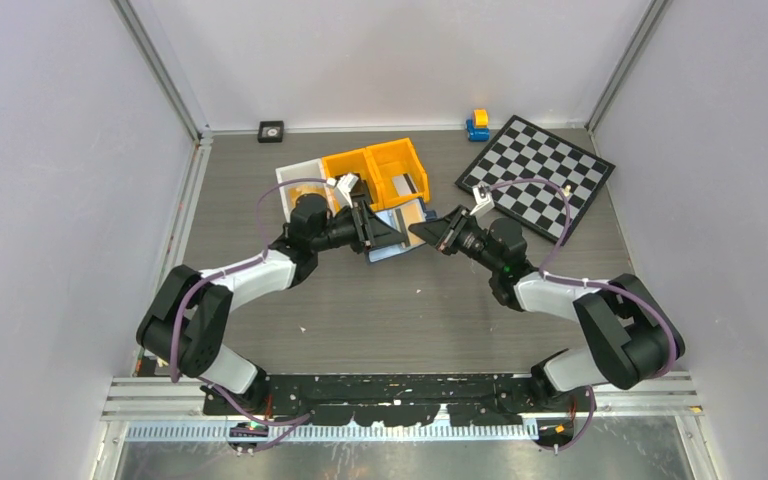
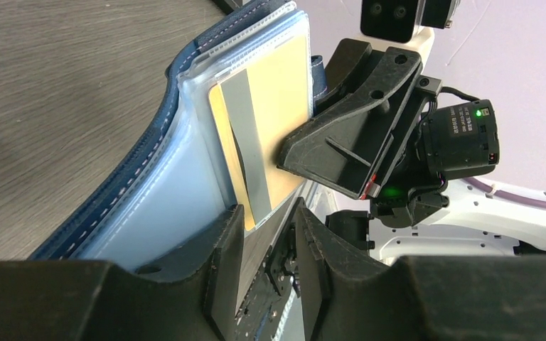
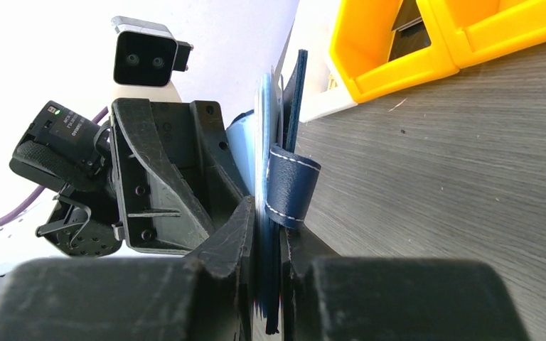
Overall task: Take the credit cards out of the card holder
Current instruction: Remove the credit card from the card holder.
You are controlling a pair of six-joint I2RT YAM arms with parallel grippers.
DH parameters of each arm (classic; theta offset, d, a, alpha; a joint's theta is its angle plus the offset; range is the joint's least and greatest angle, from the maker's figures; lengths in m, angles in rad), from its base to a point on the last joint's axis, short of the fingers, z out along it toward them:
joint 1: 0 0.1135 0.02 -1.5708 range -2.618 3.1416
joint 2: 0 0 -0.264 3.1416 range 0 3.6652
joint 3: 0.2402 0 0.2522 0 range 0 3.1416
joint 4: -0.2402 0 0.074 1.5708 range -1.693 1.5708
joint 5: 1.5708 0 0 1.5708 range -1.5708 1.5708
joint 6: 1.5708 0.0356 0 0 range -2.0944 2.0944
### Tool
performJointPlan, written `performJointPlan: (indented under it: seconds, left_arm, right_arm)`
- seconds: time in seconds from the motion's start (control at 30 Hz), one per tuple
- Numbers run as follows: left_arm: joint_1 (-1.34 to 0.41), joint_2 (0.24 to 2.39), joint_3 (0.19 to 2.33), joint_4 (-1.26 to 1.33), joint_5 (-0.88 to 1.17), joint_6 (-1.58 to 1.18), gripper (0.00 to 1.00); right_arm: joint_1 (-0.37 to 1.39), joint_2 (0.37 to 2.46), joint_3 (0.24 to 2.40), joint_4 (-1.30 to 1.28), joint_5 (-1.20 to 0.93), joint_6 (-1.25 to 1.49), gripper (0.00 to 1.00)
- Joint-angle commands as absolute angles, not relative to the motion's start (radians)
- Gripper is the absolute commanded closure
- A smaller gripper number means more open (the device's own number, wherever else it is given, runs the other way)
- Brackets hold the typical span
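Mid-worktop (image 1: 360, 310), the two arms meet on the card holder (image 2: 138, 192), which stands on edge and open between them. The left end effector (image 2: 266, 213) is narrow, with the lower corner of a clear pocket entering between its fingers. I cannot tell whether they pinch it. That pocket holds the tan credit card (image 2: 277, 92), grey stripe showing, partly slid out. The right end effector (image 3: 266, 213) is clamped on the holder's opposite edge, just beside the navy snap tab (image 3: 291, 185).

Just behind the holder sit two orange bins (image 1: 375, 165), the left one with something dark inside, and a white bin (image 1: 295, 180) to their left. Farther right lies a chessboard (image 1: 537, 175), with a blue-and-yellow toy (image 1: 477, 125) and a small black square (image 1: 271, 130) along the far edge.
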State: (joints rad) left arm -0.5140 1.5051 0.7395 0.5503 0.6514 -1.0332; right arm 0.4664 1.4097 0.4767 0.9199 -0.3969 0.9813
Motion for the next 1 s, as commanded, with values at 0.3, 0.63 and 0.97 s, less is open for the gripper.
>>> performJointPlan:
  seconds: [0.3,0.63,0.97]
  left_arm:
    - [-0.506,1.452,0.807,0.263,0.505,-0.893,0.64]
    - [-0.499,1.466,0.753,0.501,0.611,-0.991,0.69]
    - [-0.475,1.447,0.679,0.775,0.656,-1.087,0.83]
  right_arm:
    - [0.492,1.334,0.494,0.993,-0.439,0.983,0.99]
    - [0.508,1.361,0.507,1.012,-0.456,0.987,1.00]
    - [0.530,1.404,0.539,0.990,-0.475,0.979,0.99]
